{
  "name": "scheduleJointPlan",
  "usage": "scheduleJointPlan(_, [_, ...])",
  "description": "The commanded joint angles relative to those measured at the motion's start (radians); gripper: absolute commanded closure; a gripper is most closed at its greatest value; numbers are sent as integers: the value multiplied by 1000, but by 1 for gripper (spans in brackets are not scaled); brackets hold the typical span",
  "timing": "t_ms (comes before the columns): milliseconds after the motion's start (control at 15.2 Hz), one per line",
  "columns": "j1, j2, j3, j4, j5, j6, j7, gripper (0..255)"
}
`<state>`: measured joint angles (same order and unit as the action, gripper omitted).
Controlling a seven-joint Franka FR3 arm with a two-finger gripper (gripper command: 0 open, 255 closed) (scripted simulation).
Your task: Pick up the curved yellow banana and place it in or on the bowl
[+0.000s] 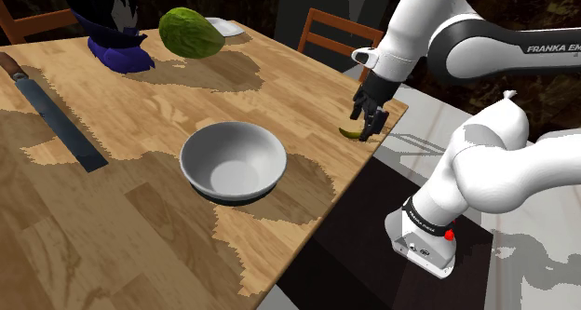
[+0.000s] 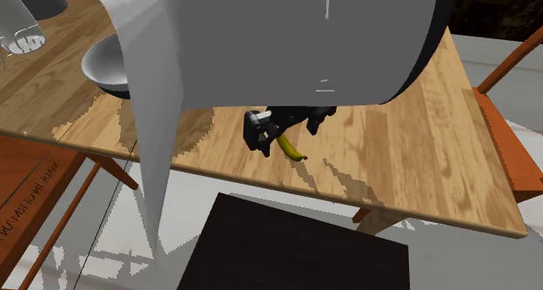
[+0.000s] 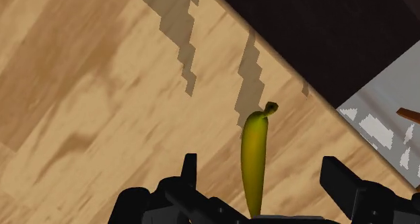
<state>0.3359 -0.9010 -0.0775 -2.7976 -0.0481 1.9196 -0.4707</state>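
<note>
Your gripper (image 3: 263, 167) stands wide: in the wrist view its two black fingers (image 3: 340, 180) are well apart, and the banana (image 3: 254, 155) lies between them with wood showing on either side, so neither finger touches it. The banana rests flat on the wooden surface (image 1: 140, 215), close to the edge nearest the stand (image 1: 372, 238), with its dark stem tip pointing away from the gripper.

The bowl (image 1: 244, 139), pale grey-white, sits upright near the middle of the surface, well apart from the banana. In the shoulder view you see its smooth inner wall and bottom plainly, with only shading on them.

Toward the far side of the surface in that view lie a round green fruit (image 1: 191, 33), a small white plate (image 1: 226, 26) just beside it, and a dark blue thing (image 1: 119, 49) that the top edge cuts off; you cannot tell what it is. A long knife (image 1: 56, 117) lies toward the shoulder view's left, its handle cut by the frame edge.

In the second exterior view the white arm (image 2: 287, 36) covers most of the upper picture and hides part of the bowl. In the wrist view the banana's near end is hidden behind the gripper's body, and in the shoulder view the fingers cover part of the fruit.
</note>
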Motion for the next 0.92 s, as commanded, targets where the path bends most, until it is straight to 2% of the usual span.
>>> scheduleJointPlan(0, [0, 5, -2, -25, -1, 31, -2, 0])
scheduleJointPlan(132, [0, 12, -3, -43, -3, 56, -2, 0])
scheduleJointPlan(594, [0, 12, -3, -43, -3, 56, -2, 0])
scheduleJointPlan(660, [0, 12, -3, -43, -3, 56, -2, 255])
scheduleJointPlan(858, [0, 12, -3, -43, -3, 56, -2, 255])
